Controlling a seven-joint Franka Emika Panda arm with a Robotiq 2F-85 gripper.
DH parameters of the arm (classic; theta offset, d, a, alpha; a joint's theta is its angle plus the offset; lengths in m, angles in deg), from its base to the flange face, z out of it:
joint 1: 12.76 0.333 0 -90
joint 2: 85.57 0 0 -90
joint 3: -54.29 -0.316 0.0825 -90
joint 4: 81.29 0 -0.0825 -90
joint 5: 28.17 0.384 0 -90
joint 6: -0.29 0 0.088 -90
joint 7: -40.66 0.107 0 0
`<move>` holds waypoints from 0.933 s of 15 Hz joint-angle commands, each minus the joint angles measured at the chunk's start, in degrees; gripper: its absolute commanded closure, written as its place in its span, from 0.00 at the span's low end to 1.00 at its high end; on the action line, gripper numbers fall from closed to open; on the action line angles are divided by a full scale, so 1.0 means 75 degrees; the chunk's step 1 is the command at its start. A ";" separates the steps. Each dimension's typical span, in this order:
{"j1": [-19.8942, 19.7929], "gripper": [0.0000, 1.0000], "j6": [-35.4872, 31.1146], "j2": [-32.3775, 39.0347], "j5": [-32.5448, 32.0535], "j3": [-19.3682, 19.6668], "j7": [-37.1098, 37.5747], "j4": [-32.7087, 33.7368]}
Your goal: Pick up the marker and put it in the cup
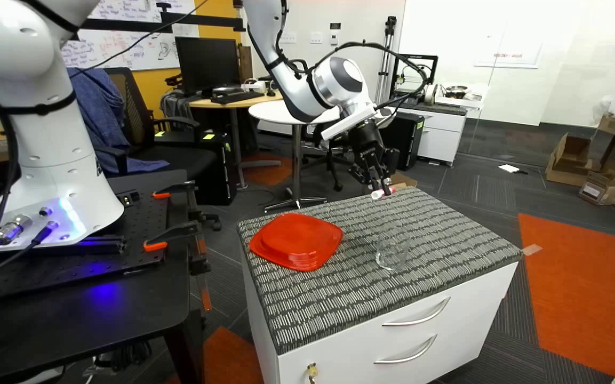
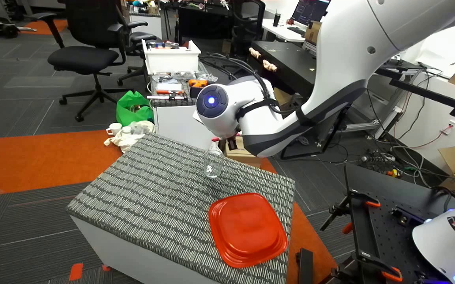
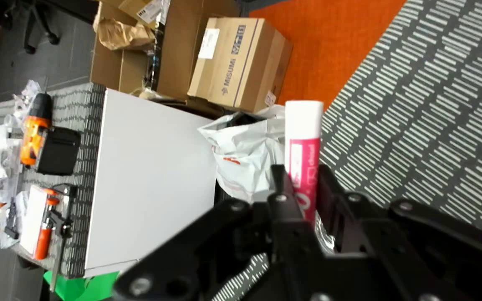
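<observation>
The marker (image 3: 302, 154) is a short pink-red stick with a white end. My gripper (image 3: 303, 171) is shut on it in the wrist view, with a finger on each side and the white end sticking out. In an exterior view the marker (image 1: 377, 194) lies roughly level in the gripper (image 1: 382, 185), above the cabinet's far edge. In an exterior view the gripper (image 2: 231, 142) is mostly hidden behind the wrist. The clear cup (image 1: 391, 255) stands on the patterned cabinet top, below and apart from the gripper; it also shows in an exterior view (image 2: 212, 167). A shiny clear edge shows between the fingers in the wrist view.
A wide red plate (image 1: 297, 241) lies on the cabinet top (image 1: 446, 250), beside the cup; it also shows in an exterior view (image 2: 247, 228). Cardboard boxes (image 3: 236, 62) and a white plastic bag (image 3: 245, 154) are beyond the cabinet's edge. Another cabinet carries tools and a white bin (image 2: 172, 59).
</observation>
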 commanded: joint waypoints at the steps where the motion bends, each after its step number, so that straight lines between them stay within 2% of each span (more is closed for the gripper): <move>1: -0.0680 0.95 0.1433 -0.0166 -0.0532 -0.0816 -0.0436 0.0427; 4: -0.1155 0.95 0.2498 0.0161 -0.0799 -0.1429 -0.1070 0.1024; 7: -0.1504 0.95 0.3187 0.0558 -0.1105 -0.1895 -0.1674 0.1620; 14: -0.1705 0.95 0.3810 0.1826 -0.1979 -0.2254 -0.2226 0.3220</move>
